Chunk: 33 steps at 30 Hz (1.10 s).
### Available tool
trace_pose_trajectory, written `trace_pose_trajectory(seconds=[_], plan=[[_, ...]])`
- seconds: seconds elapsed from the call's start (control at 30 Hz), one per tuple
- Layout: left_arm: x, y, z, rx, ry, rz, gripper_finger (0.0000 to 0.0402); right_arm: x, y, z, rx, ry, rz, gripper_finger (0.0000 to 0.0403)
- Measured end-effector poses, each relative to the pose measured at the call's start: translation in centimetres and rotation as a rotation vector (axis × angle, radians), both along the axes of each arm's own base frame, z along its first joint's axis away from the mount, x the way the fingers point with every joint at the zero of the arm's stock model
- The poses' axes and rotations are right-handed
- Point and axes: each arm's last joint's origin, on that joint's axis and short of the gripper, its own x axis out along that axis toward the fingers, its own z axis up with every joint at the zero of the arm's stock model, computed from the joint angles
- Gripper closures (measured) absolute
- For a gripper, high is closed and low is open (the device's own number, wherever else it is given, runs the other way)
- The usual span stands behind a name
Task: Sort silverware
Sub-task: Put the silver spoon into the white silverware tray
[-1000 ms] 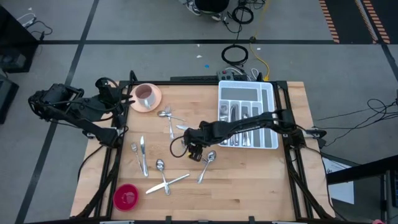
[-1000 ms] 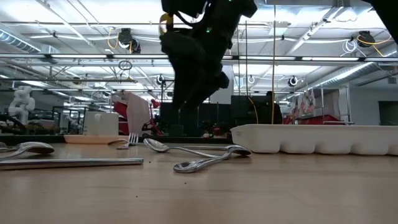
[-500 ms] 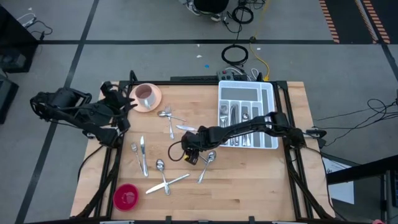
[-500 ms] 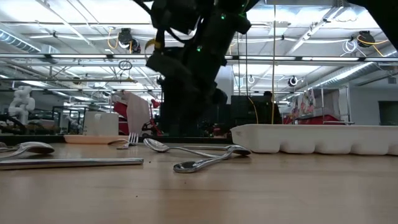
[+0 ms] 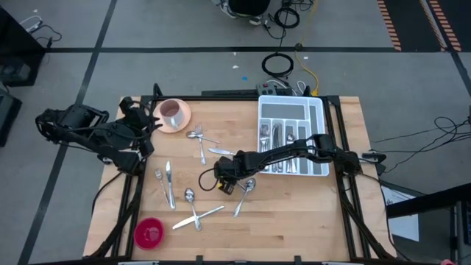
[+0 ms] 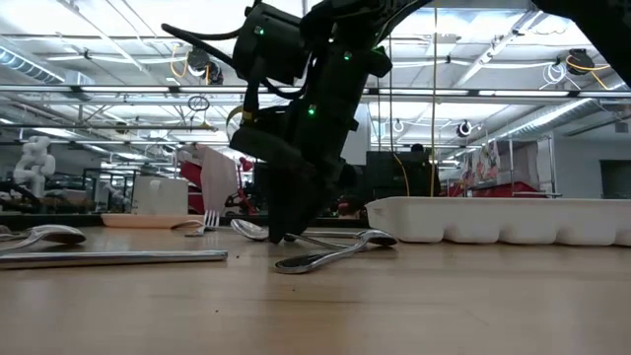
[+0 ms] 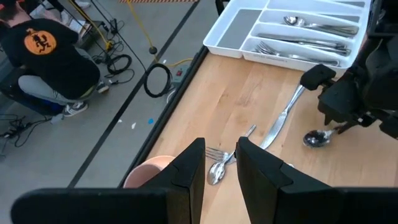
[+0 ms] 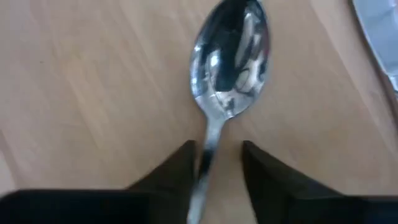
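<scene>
With my right claw (image 5: 229, 180) down at the middle of the pale wooden bench (image 5: 294, 213), its two dark fingers (image 8: 180, 177) stand either side of the slim handle of a shiny silver metal spoon (image 8: 229, 68). That spoon lies flat on the wood, bowl up, and there is a small gap between handle and finger on one side, so I cannot say the grip has closed. In the low view the claw tips reach the bench surface beside the spoon. My left claw (image 7: 216, 163) hangs at the bench's left edge near the pink cup on its saucer (image 5: 173, 114), its fingers a narrow gap apart and empty. More loose forks, spoons and knives (image 5: 168, 184) lie scattered over the left half of the bench. Others already rest in the white compartmented cutlery tray (image 5: 318, 118) at the far right corner.
</scene>
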Motion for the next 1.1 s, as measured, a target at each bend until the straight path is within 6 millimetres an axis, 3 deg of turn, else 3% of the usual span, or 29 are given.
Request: trace_pose_trajectory(seconds=[0.17, 0.4, 0.6, 0.9, 1.1], plan=[[0.0, 0.0, 0.0, 0.003, 0.002, -0.003, 0.0305, 0.0, 0.0, -0.1, 0.010, 0.006, 0.003, 0.0390], [0.0, 0.0, 0.0, 0.003, 0.002, -0.003, 0.0305, 0.0, 0.1, 0.0, 0.027, -0.003, -0.027, 0.0399], [0.0, 0.0, 0.0, 0.003, 0.002, -0.002, 0.0305, 0.7, 0.2, 1.3, 0.034, -0.025, -0.019, 0.0401], [0.0, 0.0, 0.0, 0.001, 0.001, -0.001, 0.0305, 2.4, -0.1, 5.4, 0.031, -0.110, 0.003, 0.0402], [0.0, 0.0, 0.0, 0.001, 0.001, -0.002, 0.0305, 2.5, 0.0, 9.2, 0.033, -0.104, -0.023, 0.0403]])
